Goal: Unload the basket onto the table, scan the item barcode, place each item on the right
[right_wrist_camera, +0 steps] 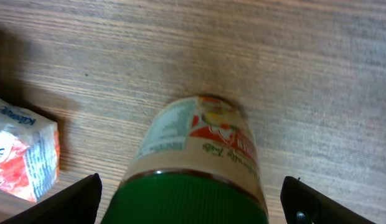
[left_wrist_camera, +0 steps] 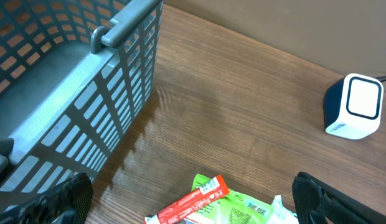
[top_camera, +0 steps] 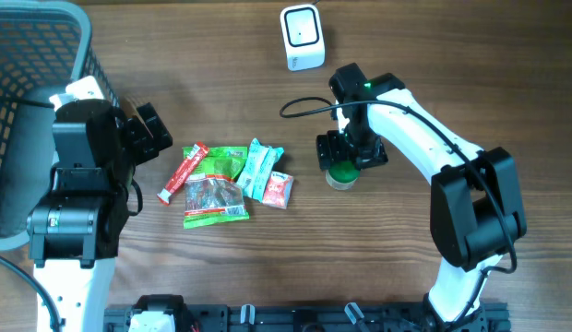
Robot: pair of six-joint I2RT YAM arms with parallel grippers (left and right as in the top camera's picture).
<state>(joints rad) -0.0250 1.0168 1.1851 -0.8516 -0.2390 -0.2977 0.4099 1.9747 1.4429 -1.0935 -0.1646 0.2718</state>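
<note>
A glass jar [top_camera: 341, 175] with a green lid and a printed label stands upright on the wooden table, right of centre. My right gripper [top_camera: 349, 159] hangs directly over it, open. In the right wrist view both fingers [right_wrist_camera: 75, 202] stand clear of the sides of the jar [right_wrist_camera: 199, 155], with a gap on each side. The white barcode scanner [top_camera: 302, 37] sits at the back of the table; it is also in the left wrist view [left_wrist_camera: 355, 106]. My left gripper [top_camera: 148, 129] is open and empty at the left, beside the basket.
A pile of snack packets lies mid-table: a red stick [top_camera: 182, 173], a green bag [top_camera: 217, 189], a blue packet [top_camera: 258, 168] and a red-white pack [top_camera: 279, 189]. A grey mesh basket [top_camera: 37, 55] fills the far left. A black cable runs from the right arm.
</note>
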